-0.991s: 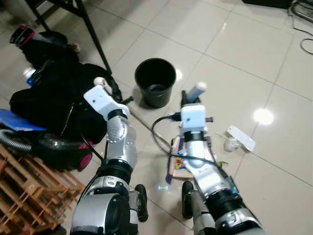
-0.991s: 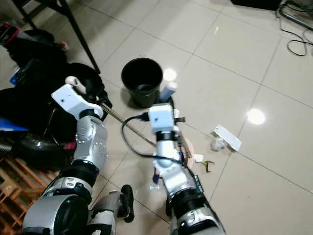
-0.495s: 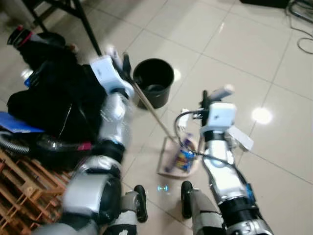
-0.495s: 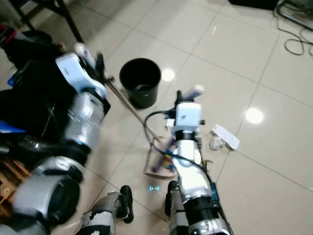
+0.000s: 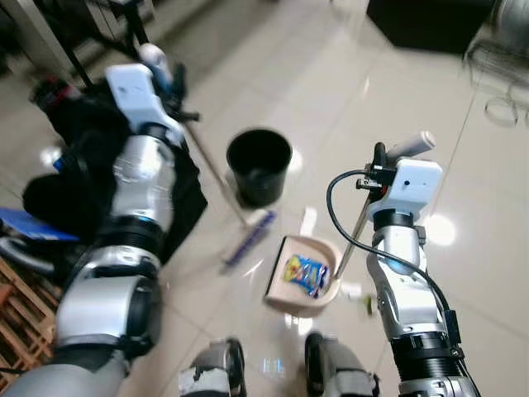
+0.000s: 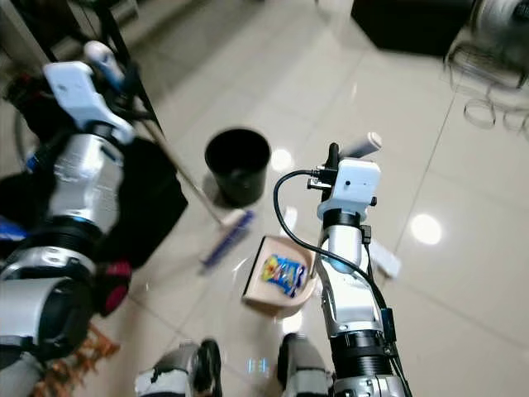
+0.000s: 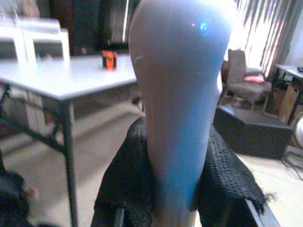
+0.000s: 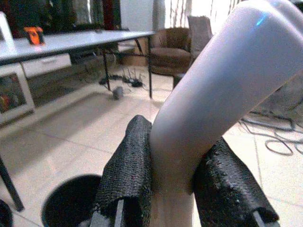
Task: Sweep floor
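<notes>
Left gripper (image 7: 173, 208): fingers clamped on long-handled grey broom (image 5: 248, 238), far left. Right gripper (image 8: 173, 198): fingers clamped on beige plastic dustpan (image 5: 302, 285) handle, near centre, holding colourful wrapper (image 5: 304, 273)

Glossy cream floor tiles (image 5: 463, 107) with light glare; grey table (image 8: 71, 40); brown armchair (image 8: 177, 52).

1. The black heap (image 5: 78, 186) at the left of the head views was blurred; its make-up could not be told.
2. The wrapper (image 5: 305, 273) in the dustpan (image 5: 285, 299) showed print too small to read.
3. Both broom handle (image 7: 180, 94) and dustpan handle (image 8: 213, 94) ran past the wrist frames' edges.
</notes>
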### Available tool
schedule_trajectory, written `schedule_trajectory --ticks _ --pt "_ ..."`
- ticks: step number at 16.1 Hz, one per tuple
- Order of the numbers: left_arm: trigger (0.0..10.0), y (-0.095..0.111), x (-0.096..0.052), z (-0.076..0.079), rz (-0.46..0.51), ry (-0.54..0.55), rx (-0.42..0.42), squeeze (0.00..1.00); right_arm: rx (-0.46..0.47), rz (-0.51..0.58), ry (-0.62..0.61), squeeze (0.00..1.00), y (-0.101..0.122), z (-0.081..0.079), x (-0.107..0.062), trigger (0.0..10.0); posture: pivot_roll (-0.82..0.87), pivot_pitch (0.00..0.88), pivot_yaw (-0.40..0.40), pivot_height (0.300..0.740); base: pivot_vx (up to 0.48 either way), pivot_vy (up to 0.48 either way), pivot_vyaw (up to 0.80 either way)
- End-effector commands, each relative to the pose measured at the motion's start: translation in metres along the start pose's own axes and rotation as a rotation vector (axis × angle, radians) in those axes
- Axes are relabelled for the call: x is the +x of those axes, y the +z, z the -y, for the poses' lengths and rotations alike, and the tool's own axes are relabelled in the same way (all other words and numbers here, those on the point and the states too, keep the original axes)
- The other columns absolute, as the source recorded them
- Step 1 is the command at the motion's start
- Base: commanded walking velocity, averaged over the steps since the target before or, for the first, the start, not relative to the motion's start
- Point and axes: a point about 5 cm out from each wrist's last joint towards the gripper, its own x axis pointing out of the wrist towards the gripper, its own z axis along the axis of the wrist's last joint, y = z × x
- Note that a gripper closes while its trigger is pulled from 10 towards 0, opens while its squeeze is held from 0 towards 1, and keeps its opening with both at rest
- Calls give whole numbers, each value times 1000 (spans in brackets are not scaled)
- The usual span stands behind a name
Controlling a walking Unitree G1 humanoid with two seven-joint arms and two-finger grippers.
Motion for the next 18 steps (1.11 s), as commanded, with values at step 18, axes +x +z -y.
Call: schedule_trajectory --ticks 18 --pt "10000 -14 -103 4 -171 -73 180 0 173 52 44 0 128 44 34 10000 -32 9 29 740 46 0 0"
